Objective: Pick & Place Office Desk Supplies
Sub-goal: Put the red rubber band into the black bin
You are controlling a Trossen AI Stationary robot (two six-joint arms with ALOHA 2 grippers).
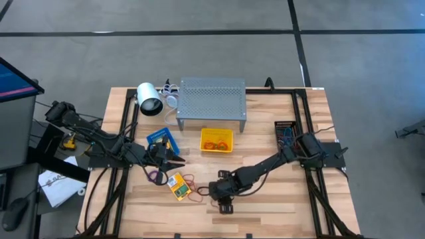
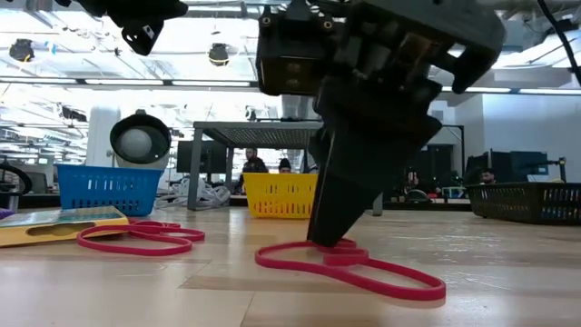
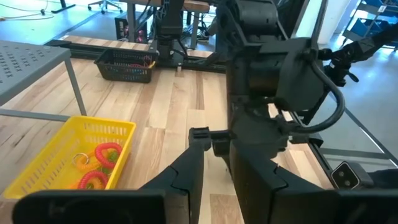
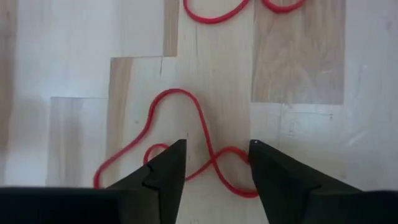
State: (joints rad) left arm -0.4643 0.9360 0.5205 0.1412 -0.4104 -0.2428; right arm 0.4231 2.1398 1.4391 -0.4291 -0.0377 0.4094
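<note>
A red rubber band lies twisted flat on the wood, also seen in the low view. My right gripper stands open over it, a fingertip on each side of the band's crossing. More red bands lie beside a yellow-green crayon box, and a purple band lies left of it. Orange and red bands rest in the yellow bin. My left gripper hovers open and empty near the blue bin. My right gripper comes at the red band from above, slanting down, its open fingers astride the band's twisted middle. The band lies flat on the table. Whether the fingertips touch it, I cannot tell.
A grey perforated shelf stands at the far middle with a white-and-black cylinder to its left. A black basket sits at the right. People sit in the room beyond the table. Bare wood lies along the near edge.
</note>
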